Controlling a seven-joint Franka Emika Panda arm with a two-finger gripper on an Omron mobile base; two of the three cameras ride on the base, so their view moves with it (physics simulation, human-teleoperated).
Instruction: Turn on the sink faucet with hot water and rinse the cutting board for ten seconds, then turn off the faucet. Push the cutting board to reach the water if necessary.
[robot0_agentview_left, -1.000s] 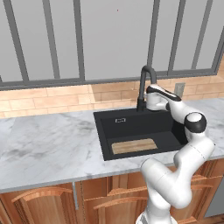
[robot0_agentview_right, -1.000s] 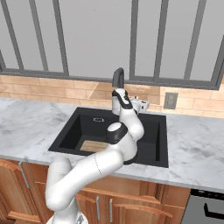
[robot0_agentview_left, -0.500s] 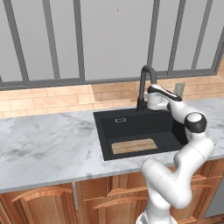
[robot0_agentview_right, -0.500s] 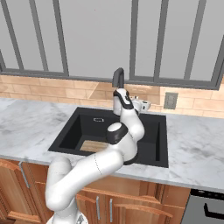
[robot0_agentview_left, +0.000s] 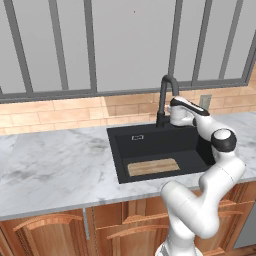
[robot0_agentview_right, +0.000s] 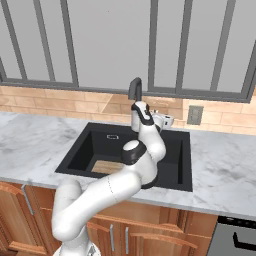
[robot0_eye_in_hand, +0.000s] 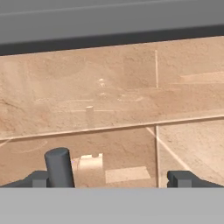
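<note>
Gripper (robot0_eye_in_hand: 109, 178) spread wide at tall matte black gooseneck faucet (robot0_agentview_left: 165, 97), lever (robot0_eye_in_hand: 59, 167) beside one fingertip; next, nudging toward hot, no water running yet

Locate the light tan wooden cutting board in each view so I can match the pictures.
Left base view: the light tan wooden cutting board lies flat on the front floor of the matte black sink.
Right base view: at the basin's front-left, partly behind the arm.
Hand view: not in it.
Shared landmark: the black gooseneck faucet.
</note>
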